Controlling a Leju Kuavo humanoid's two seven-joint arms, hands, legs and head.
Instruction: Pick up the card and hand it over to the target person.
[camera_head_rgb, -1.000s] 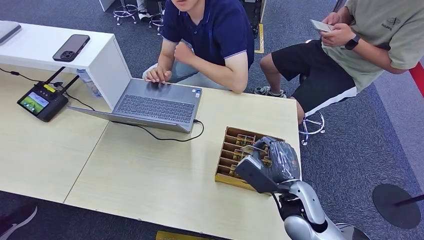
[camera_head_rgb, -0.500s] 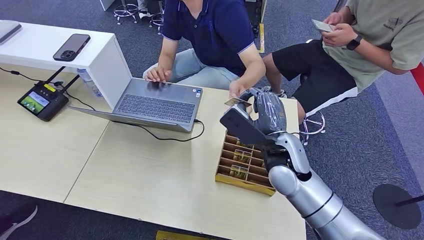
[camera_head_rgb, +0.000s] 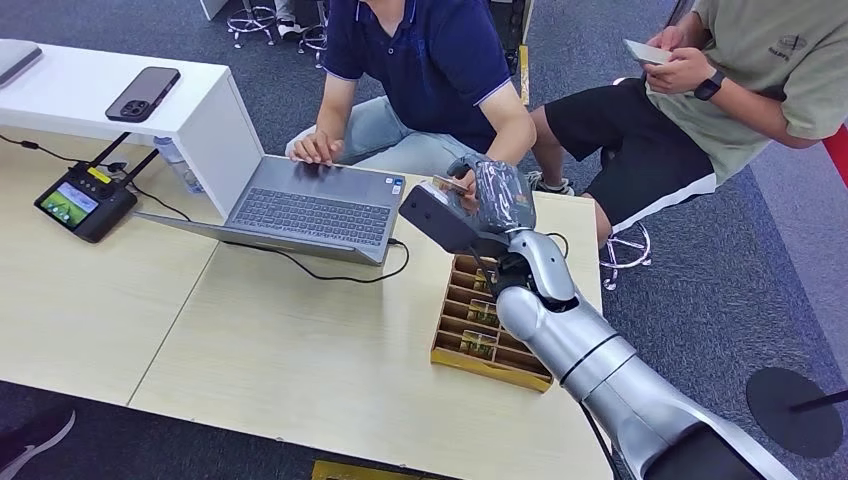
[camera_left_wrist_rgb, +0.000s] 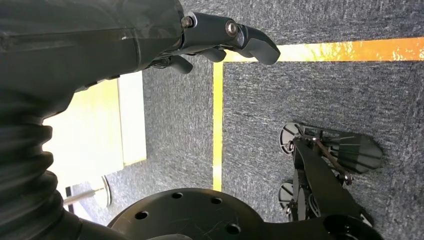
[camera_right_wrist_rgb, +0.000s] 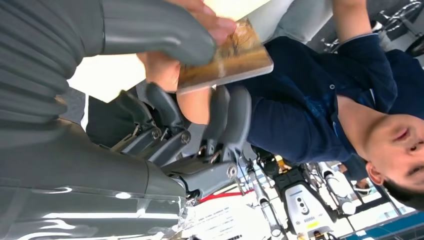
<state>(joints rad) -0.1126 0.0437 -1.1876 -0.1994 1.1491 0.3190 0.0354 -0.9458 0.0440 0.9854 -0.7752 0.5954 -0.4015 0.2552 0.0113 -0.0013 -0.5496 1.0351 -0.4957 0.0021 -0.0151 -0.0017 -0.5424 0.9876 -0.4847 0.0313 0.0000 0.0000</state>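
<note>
1. A pale wooden table (camera_head_rgb: 250, 340) stands on grey-blue carpet. On it are an open laptop (camera_head_rgb: 315, 205) with a black cable looping from its right side, a small black device with a lit screen (camera_head_rgb: 82, 203) at the far left, and a wooden tray of slots (camera_head_rgb: 478, 335) near the right edge.
2. A white shelf (camera_head_rgb: 120, 105) sits at the far left with a dark phone (camera_head_rgb: 143, 93) on top.
3. A person in a navy shirt (camera_head_rgb: 430, 70) sits across the table, one hand on the laptop. A second person in a tan shirt (camera_head_rgb: 760, 60) sits far right, looking at a phone of their own.
4. The right hand (camera_head_rgb: 480, 200) is raised over the far edge of the table, just beyond the tray, its thumb pressing the card (camera_right_wrist_rgb: 227, 55) against its fingers (camera_right_wrist_rgb: 235, 117). The seated person's hand (camera_right_wrist_rgb: 200, 15) touches the card's top edge, so both have hold of it.
5. The left hand (camera_left_wrist_rgb: 220, 42) hangs beside the robot over the carpet and a yellow floor line (camera_left_wrist_rgb: 217, 125), fingers curled in, holding nothing.
6. The table's near right corner is close below the silver arm (camera_head_rgb: 600, 370). Open carpet lies to the right, with a dark round base (camera_head_rgb: 795, 410) on it.
7. Half a second ago the right hand was further right, above the tray's far end. It has since swung left toward the navy-shirted person, the forearm now covering more of the tray.
</note>
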